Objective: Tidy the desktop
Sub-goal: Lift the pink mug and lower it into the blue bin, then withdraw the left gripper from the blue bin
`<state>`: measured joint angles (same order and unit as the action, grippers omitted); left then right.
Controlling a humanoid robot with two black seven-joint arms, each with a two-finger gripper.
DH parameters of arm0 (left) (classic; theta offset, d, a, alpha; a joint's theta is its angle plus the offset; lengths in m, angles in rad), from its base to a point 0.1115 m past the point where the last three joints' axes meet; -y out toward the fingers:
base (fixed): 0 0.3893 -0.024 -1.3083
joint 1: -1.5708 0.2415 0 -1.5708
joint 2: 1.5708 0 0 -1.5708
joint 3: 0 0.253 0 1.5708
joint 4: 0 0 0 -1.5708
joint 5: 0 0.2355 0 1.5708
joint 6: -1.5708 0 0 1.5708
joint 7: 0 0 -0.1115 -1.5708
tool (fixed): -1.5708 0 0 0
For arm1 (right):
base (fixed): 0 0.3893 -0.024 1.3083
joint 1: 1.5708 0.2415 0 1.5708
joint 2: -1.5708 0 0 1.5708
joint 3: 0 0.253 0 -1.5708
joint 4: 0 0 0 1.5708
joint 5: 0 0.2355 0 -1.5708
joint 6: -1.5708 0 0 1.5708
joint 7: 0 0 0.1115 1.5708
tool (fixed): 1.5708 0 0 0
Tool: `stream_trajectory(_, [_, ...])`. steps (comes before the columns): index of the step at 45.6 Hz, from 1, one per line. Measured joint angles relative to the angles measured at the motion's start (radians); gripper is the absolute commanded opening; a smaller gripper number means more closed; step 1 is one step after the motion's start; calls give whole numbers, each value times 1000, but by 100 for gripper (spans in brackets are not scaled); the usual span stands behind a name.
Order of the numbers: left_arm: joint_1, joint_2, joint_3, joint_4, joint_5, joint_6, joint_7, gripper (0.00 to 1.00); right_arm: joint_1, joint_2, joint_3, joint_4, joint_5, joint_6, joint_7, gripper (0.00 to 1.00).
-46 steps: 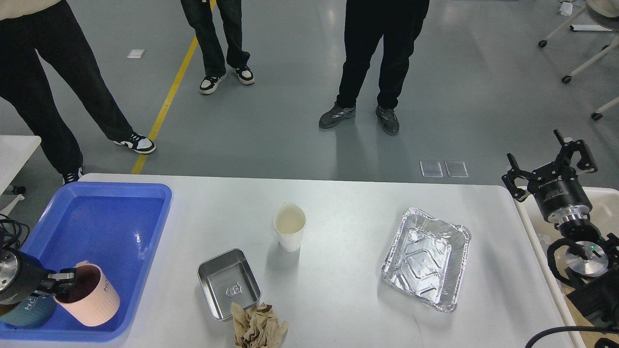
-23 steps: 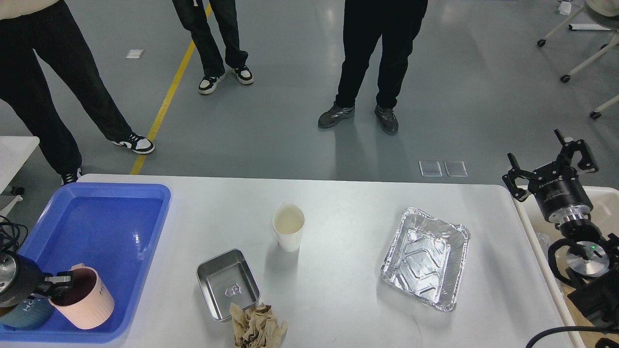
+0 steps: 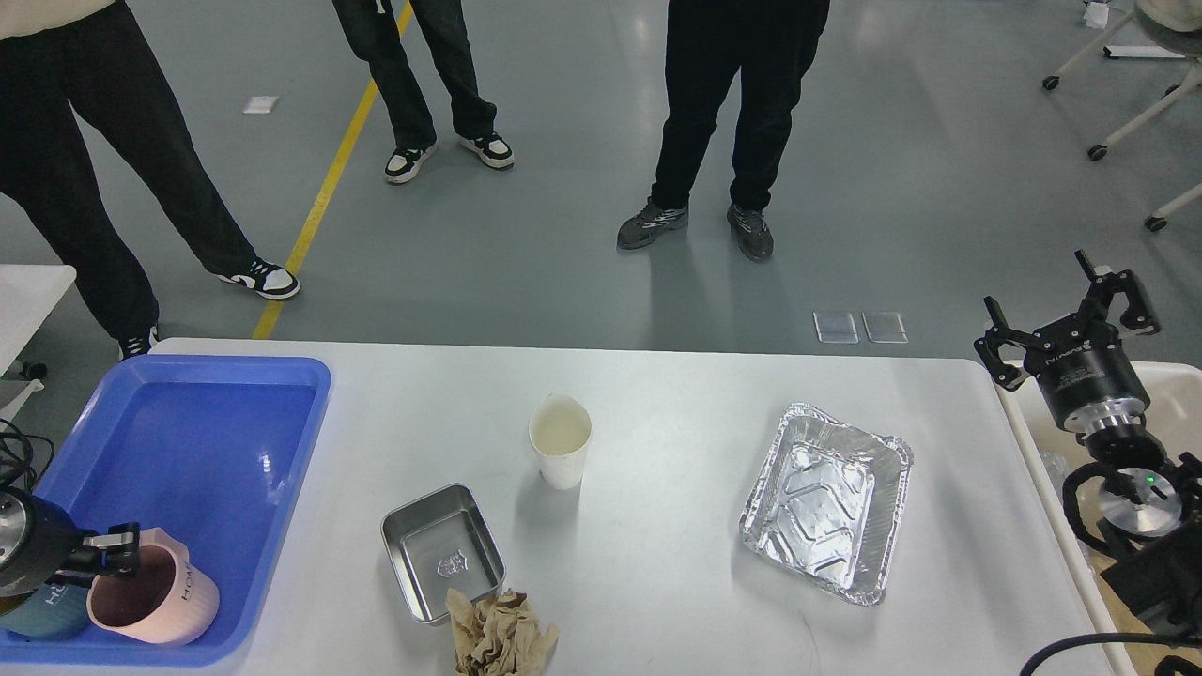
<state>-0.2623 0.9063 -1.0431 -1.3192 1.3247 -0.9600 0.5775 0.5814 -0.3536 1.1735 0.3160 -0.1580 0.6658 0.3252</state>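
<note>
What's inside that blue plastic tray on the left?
In the blue plastic tray a pink ribbed mug lies tipped at the near corner, the left pincer at its rim. A dark teal cup sits beside it, mostly hidden by the arm. The rest is bare.

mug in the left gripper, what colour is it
Pale pink mug, seen in the head view.

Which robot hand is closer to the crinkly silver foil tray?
The right hand. It hangs open off the white table's right edge, up and right of the foil tray. The left hand is far across, at the pink mug in the blue plastic tray.
</note>
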Motion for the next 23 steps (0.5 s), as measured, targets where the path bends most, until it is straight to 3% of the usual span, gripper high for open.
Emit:
stream_trajectory(5, [-21,7,-26,-1,-29,0,-23,95,0,0,0,0,0,0,0,100])
stream_trajectory(11, [-113,59,-46,4,-139,0,-28,96,4,2,0,0,0,0,0,100])
stream_trajectory(23, [-464,192,-37,44,-428,0,-2,96,2,5,0,-1,0,0,0,100])
